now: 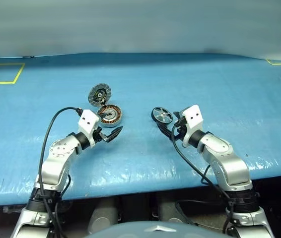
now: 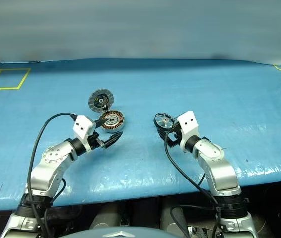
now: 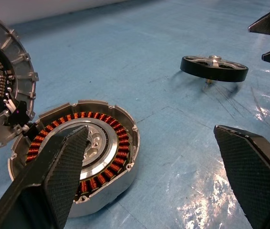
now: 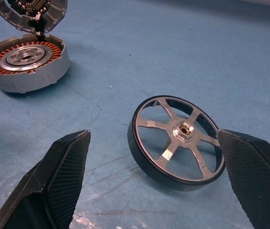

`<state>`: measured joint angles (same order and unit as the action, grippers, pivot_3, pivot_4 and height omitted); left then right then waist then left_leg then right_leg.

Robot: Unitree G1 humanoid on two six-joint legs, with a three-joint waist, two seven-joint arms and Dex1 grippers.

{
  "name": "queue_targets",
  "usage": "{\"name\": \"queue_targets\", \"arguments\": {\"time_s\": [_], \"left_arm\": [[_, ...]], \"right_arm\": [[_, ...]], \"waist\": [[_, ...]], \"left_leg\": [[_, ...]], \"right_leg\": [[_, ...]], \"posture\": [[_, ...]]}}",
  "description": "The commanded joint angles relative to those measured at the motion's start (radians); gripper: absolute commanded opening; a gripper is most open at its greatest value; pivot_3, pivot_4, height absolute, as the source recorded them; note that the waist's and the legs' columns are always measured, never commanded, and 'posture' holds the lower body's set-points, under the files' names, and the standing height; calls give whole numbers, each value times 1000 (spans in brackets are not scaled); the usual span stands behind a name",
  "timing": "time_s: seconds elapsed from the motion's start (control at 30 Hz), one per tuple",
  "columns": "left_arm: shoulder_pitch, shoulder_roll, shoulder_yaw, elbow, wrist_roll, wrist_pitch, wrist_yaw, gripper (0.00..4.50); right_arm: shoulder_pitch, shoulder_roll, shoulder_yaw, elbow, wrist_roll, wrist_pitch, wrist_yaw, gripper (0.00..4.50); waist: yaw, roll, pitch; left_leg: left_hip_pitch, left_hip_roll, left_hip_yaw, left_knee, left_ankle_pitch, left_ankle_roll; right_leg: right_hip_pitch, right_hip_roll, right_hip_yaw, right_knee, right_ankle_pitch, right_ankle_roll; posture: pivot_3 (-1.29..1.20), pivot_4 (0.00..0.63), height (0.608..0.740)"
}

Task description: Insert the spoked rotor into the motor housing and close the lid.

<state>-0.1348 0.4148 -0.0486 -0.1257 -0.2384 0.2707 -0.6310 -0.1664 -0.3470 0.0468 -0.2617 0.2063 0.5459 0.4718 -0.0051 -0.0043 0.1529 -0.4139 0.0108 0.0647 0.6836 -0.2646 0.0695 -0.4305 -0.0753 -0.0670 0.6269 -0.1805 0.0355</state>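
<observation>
**Both grippers open, rotor not yet picked up**

Nearest to the robot are its two arms over the blue plastic-covered table. The left gripper has its two black fingers spread apart and holds nothing; it hovers just in front of the motor housing, probably to steady it. The right gripper is also wide apart and empty, one finger on each side of the rotor, so I judge it is ready to close on it.

A little further lies the spoked rotor, a small wheel with thin black rim, silver spokes and silver hub. It rests on the table, slightly tilted on its hub pin. The motor housing, a shallow round silver casing with a copper-orange ring of windings, sits well apart from it, on the robot's left. Behind it the lid, a grey ribbed disc, stands open, still joined to the housing, leaving the housing free for the rotor.

The head views show the whole layout. The left wrist view shows the single copper coils; the right wrist view shows the spokes clearly
</observation>
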Motion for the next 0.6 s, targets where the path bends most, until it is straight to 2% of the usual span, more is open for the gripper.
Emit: {"name": "queue_targets", "arguments": {"time_s": [0.03, 0.6], "left_arm": [[3, -2, 14, -29, -10, -23, -4, 4500], [30, 14, 23, -38, -4, -29, -5, 4500]], "right_arm": [[-8, 6, -9, -53, 23, -17, 4, 4478], [-25, 4, 40, -12, 3, -26, 21, 4478]], "waist": [[-1, 0, 0], [-1, 0, 0]], "left_leg": [[0, 0, 0, 0, 0, 0], [0, 0, 0, 0, 0, 0]], "right_leg": [[0, 0, 0, 0, 0, 0], [0, 0, 0, 0, 0, 0]], "posture": [[0, 150, 740], [0, 150, 740]]}}
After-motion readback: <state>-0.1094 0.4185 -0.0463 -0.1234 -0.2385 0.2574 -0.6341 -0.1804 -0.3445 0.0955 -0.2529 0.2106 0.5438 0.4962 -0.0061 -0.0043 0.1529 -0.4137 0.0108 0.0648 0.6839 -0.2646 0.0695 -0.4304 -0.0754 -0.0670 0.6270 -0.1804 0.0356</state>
